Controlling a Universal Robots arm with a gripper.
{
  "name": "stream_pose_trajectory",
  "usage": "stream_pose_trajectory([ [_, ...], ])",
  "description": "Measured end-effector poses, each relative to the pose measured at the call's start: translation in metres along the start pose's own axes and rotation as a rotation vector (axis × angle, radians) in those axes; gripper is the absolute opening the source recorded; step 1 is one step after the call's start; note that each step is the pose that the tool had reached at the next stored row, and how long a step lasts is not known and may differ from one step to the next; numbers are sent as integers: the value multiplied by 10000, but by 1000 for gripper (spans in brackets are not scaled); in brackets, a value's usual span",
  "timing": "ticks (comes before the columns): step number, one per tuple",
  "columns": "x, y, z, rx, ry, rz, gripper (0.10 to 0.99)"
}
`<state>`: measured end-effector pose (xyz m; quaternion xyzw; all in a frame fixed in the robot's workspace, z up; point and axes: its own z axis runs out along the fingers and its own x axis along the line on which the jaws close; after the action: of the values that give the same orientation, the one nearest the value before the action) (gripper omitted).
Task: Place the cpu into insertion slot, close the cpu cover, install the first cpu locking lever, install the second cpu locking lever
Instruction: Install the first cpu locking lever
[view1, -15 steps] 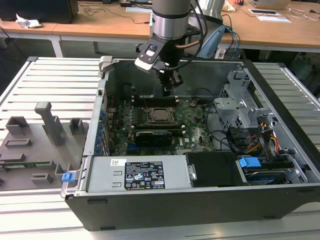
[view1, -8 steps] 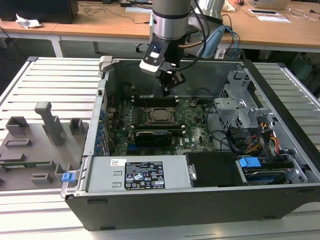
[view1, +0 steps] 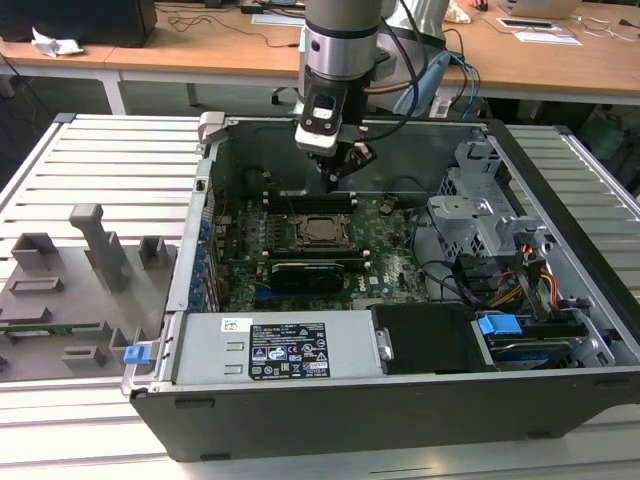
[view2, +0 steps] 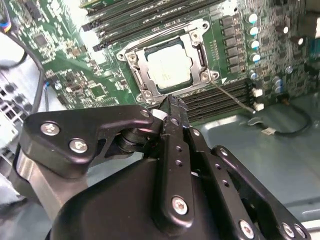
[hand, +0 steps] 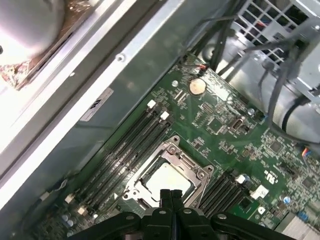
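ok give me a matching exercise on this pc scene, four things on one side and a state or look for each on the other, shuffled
Things:
1 cpu
2 cpu cover
3 pincer
4 coin battery

States:
a black, shut, poised over the motherboard
b round and silvery, set on the green board
c pale grey square, lying flat
d silver metal frame, lowered around the chip

Pairs: 1-c; 2-d; 3-a; 4-b
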<state>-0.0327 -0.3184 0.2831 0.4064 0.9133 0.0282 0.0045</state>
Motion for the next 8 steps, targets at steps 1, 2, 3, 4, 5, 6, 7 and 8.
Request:
stream_pose_trajectory([
  [1,0,0,0,3,13,-229,106],
  [2,0,0,0,6,22,-398,106],
  [3,0,0,1,9,34,-604,106],
  [4,0,0,2,14,52,-925,106],
  [5,0,0,2,19,67,-1208,106],
  [6,0,0,2,24,83,-1513,106],
  [7,0,-1,3,29,102,-1850,106],
  [8,0,0,4,31,113,-2036,106],
])
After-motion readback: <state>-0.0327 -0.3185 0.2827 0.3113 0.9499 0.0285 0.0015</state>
